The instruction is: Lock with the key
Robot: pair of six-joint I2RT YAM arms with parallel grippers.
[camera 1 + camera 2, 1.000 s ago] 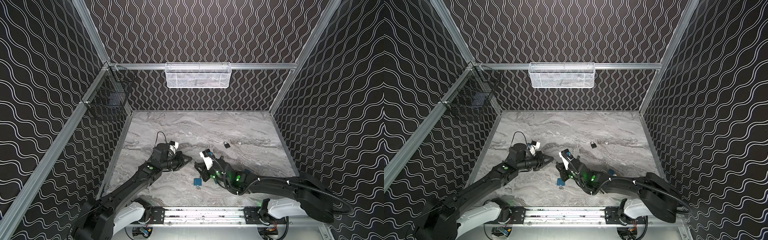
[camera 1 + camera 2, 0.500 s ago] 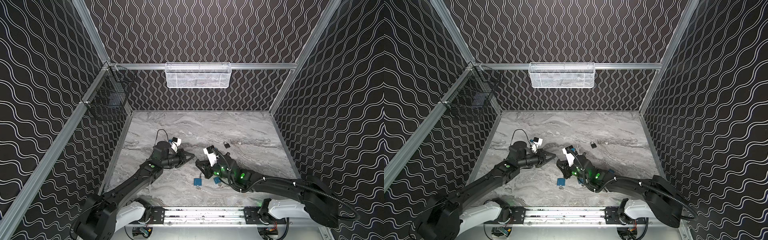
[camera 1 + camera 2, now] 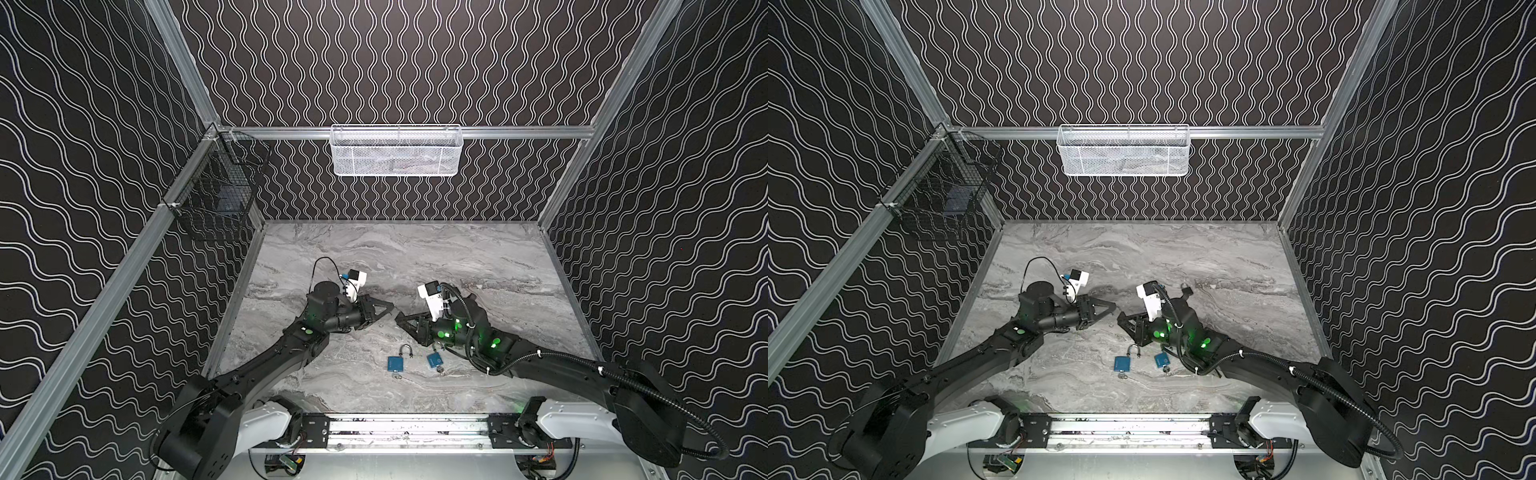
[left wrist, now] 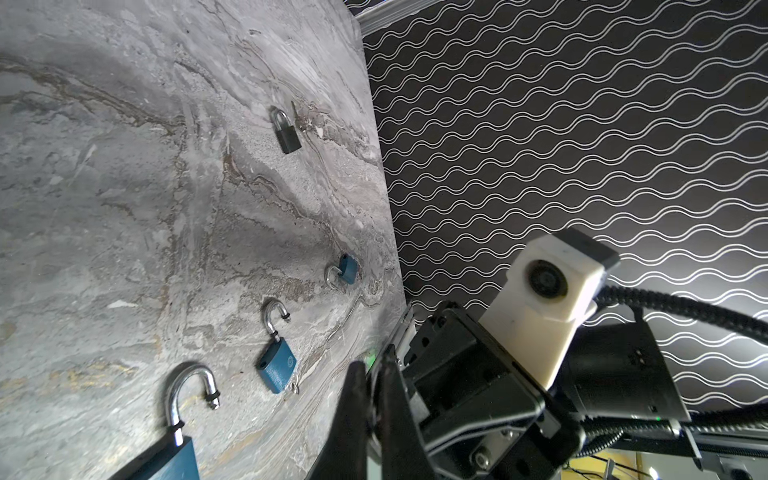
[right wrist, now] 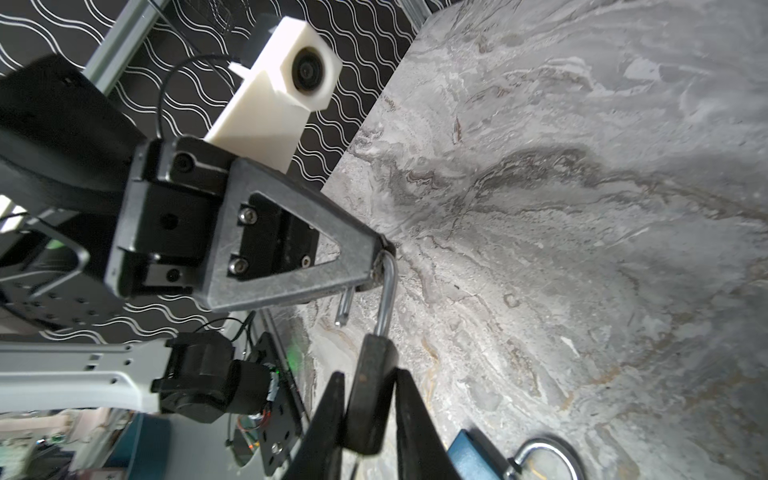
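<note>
The small black padlock [image 5: 370,409] is pinched by the right gripper [image 3: 400,324] above the grey marble table [image 3: 415,257]. At 11 o'clock the left gripper [image 3: 390,309], pressed together, touches its open silver loop [image 5: 388,299], which should be turned back over its hole, then pushed in.

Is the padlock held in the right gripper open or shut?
Open: its shackle has one leg hanging free of the padlock body.

We find the desk [image 3: 395,249] open toward 12 o'clock; at 6 o'clock the left blue padlock [image 3: 396,363] and right blue padlock [image 3: 434,360] obstruct.
</note>
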